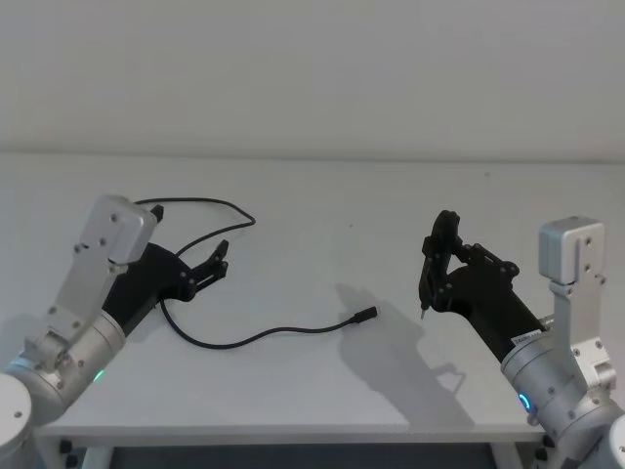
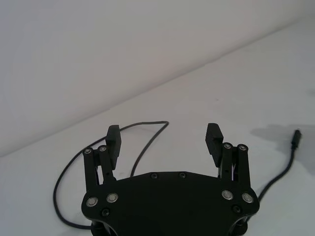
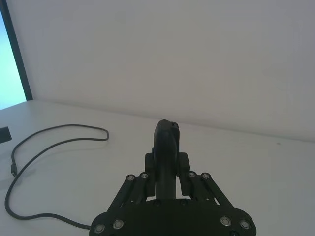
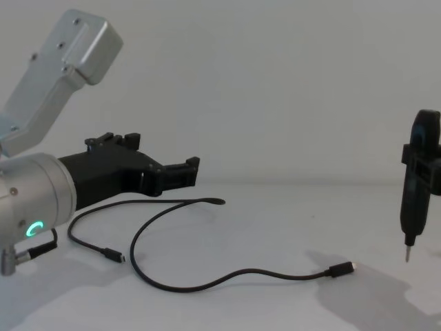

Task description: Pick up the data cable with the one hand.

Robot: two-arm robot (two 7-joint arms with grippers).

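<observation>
hovering with fingers spread, your black angular left gripper (image 1: 217,262) hangs just above the long thin black data cable (image 1: 256,335), whose loop passes beneath it; your right gripper (image 1: 442,254), well apart, clamps a narrow black pointed tool (image 1: 426,289).

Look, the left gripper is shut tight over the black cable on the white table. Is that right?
Not quite. The left gripper is open, not shut: the left wrist view shows its two fingers spread wide apart, gripping nothing. The rest holds: it hangs over the data cable, which lies on the white table.
</observation>
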